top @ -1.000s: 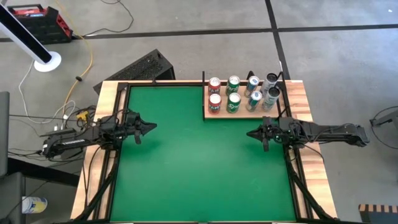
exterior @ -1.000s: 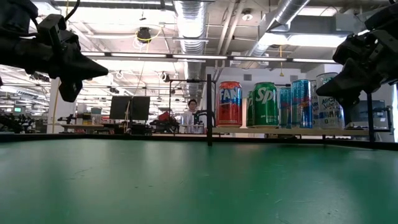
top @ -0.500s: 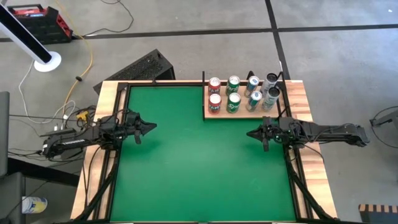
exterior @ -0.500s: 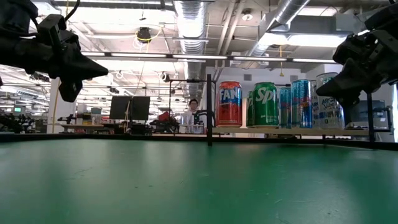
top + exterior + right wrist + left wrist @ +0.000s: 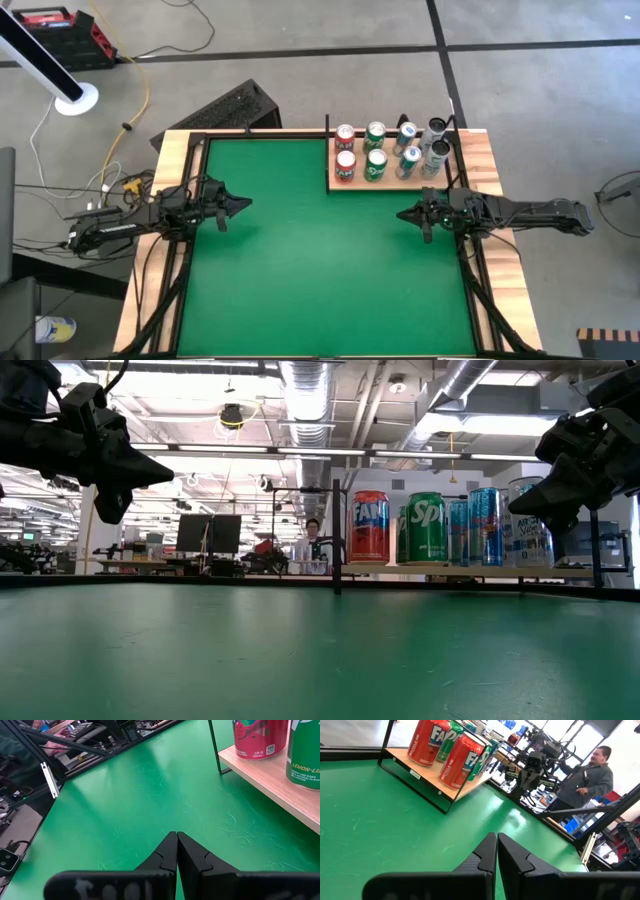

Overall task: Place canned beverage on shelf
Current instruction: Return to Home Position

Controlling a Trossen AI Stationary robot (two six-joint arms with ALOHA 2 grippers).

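High view: shelf (image 5: 395, 184) of cans (image 5: 375, 165) near closed right hand (image 5: 401, 214), well apart from closed left hand (image 5: 247, 205).

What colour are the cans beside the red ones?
The cans are green; the low view shows it best.

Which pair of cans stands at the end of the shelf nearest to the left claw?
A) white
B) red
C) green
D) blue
B: in the high view the red cans stand at the end of the shelf that faces the left claw.
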